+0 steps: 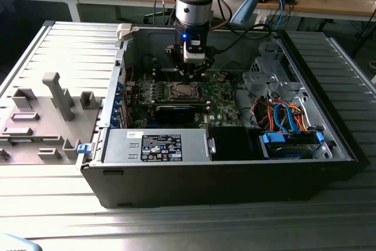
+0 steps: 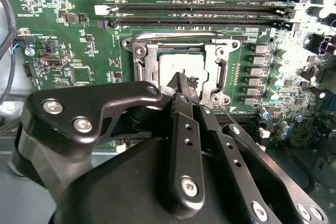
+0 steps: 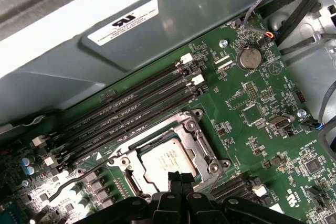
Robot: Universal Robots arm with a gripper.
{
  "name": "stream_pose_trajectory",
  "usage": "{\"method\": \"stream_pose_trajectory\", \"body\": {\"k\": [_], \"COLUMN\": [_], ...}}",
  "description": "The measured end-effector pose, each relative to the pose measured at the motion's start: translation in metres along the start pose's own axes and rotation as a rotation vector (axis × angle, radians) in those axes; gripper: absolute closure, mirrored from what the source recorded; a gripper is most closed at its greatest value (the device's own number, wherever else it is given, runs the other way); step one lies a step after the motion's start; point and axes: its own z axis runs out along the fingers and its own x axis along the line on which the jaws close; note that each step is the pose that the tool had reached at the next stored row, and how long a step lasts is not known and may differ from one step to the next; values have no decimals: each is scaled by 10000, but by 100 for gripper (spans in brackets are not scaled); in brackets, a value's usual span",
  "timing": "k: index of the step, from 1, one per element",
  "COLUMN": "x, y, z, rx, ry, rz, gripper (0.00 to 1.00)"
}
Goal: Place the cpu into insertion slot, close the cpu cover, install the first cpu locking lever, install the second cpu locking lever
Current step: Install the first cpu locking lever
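The cpu (image 2: pixel 176 62) (image 3: pixel 164 157) lies flat in the insertion slot (image 1: pixel 184 91) on the green motherboard (image 3: pixel 252 114). The silvery cpu cover (image 2: pixel 146 56) (image 3: pixel 203 148) is down around it, and the chip's top shows through the cover's window. My gripper (image 2: pixel 185 83) (image 3: pixel 181 176) (image 1: pixel 192 76) is shut, holding nothing, with its black tips just over the chip's edge. One thin locking lever (image 3: pixel 65 188) sticks out loose from a corner of the socket. Another wire lever (image 2: pixel 223 74) runs along the socket's side.
Long black memory slots (image 2: pixel 199 9) (image 3: pixel 136 111) run beside the socket. The open computer case (image 1: pixel 329 145) walls in the board, with a power supply (image 1: pixel 155 145) at the front and bundled cables (image 1: pixel 282 116) at the exterior view's right. A grey fixture tray (image 1: pixel 41 116) sits at that view's left.
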Motion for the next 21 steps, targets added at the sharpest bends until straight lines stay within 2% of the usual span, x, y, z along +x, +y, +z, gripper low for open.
{"method": "stream_pose_trajectory", "body": {"k": [21], "x": [0], "y": [0], "z": [0], "rx": [-8], "ry": [-16], "rz": [-349], "gripper": [89]}}
